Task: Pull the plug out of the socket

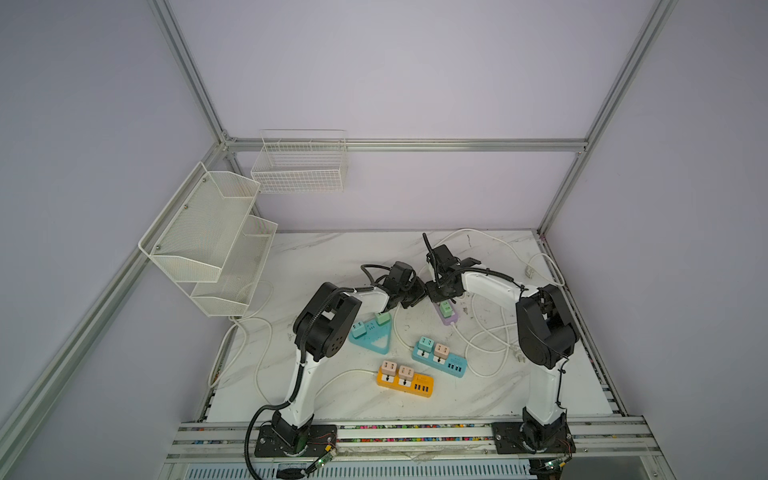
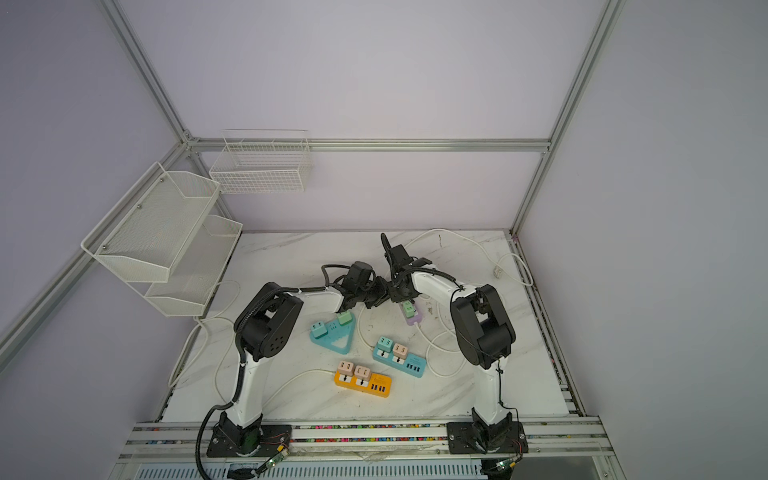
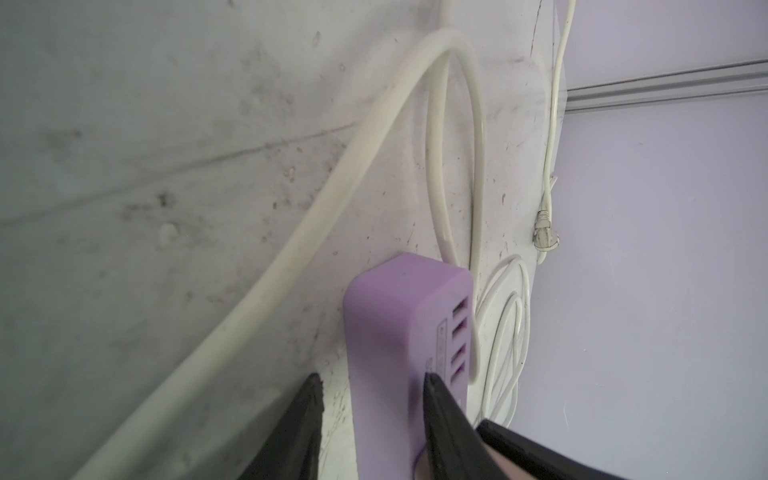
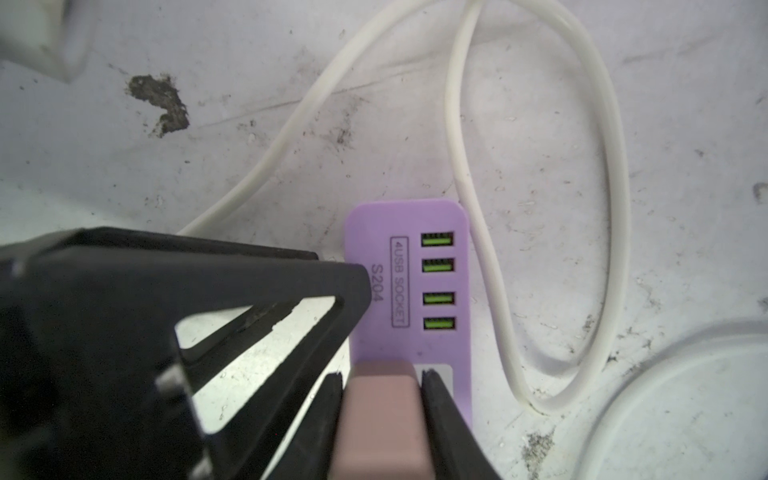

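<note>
— Biggest first?
— Matte lilac walls and ribbed aluminium posts. Below, a white marble-look table point(image 1: 478, 399), grey-veined, scuffed and dirt-flecked up close.
— On the walls?
— White perforated-metal shelf point(image 1: 208, 232), two tiers; nearby, a white wire basket point(image 1: 299, 166).
— Task item?
— purple power strip point(image 4: 411, 220): smooth rounded plastic, flat on the table's far middle, with four green USB slots.
— left gripper point(image 3: 372, 378)?
— Black fingers point(image 3: 436, 399) spread: one tip on the strip's top edge, the other beside it, mostly purple plastic between.
— right gripper point(image 4: 382, 376)?
— Pinched tight on both sides of the pink plug point(image 4: 380, 415), blocky and matte, standing on the strip beside the USB row.
— Smallest?
— Glossy white cable point(image 4: 606, 166), looped alongside.
</note>
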`<state>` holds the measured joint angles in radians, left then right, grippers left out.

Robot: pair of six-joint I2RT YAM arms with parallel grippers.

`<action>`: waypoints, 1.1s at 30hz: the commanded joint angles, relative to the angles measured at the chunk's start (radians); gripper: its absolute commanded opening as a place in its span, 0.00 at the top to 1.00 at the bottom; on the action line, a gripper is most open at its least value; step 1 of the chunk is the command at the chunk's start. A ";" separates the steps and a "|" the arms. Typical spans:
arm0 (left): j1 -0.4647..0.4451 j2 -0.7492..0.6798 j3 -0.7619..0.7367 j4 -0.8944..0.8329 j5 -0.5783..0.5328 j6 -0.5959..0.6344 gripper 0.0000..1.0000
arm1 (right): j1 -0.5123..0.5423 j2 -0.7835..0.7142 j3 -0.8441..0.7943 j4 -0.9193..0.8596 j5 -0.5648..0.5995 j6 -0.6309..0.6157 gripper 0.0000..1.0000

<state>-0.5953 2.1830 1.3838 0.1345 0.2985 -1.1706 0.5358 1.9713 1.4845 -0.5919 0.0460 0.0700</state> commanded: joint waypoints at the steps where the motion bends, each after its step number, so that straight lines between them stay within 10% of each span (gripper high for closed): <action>1: 0.013 -0.018 0.043 0.034 0.021 -0.013 0.59 | 0.001 -0.003 0.035 -0.020 -0.027 -0.021 0.73; 33: 0.029 -0.019 0.008 0.075 0.066 -0.024 0.57 | -0.048 -0.067 -0.024 0.075 -0.141 0.014 0.86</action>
<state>-0.5632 2.1826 1.3834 0.1722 0.3355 -1.1938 0.4889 1.9556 1.4776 -0.5449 -0.0937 0.0753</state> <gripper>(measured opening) 0.438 0.301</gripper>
